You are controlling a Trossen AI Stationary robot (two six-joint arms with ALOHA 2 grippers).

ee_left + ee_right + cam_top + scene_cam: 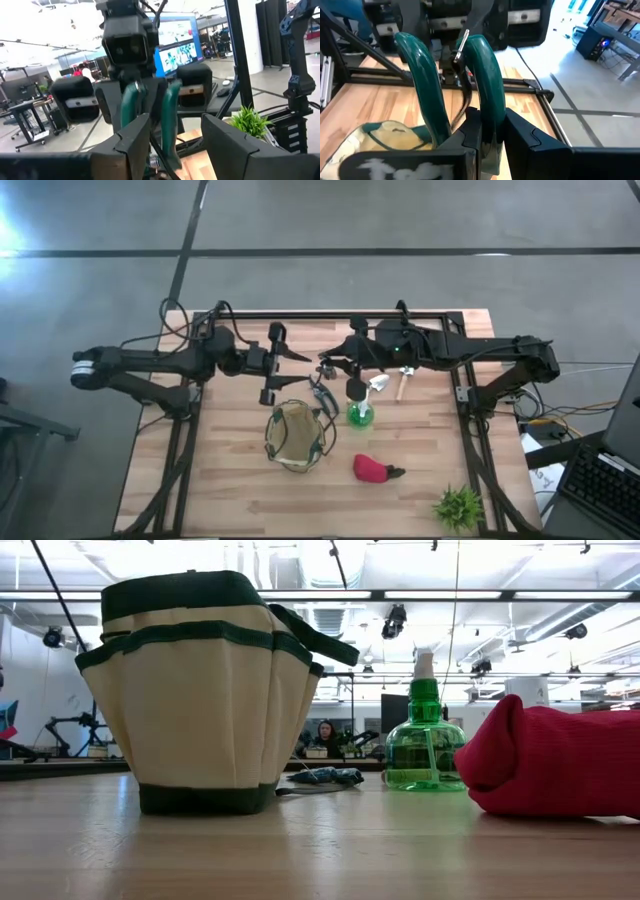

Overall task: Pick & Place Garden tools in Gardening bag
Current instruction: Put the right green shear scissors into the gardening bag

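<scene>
Above the gardening bag (297,436) at frame centre, right claw (330,370) clenched on green-handled shears (465,90), left claw (290,358) released alongside; next, handing them to the left claw.

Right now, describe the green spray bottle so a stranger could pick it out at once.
Start at the olive-tan gardening bag near the table's middle. Just to its right stands the green spray bottle. It alone is see-through green with a pale nozzle; the neighbouring red piece is opaque fabric.
</scene>
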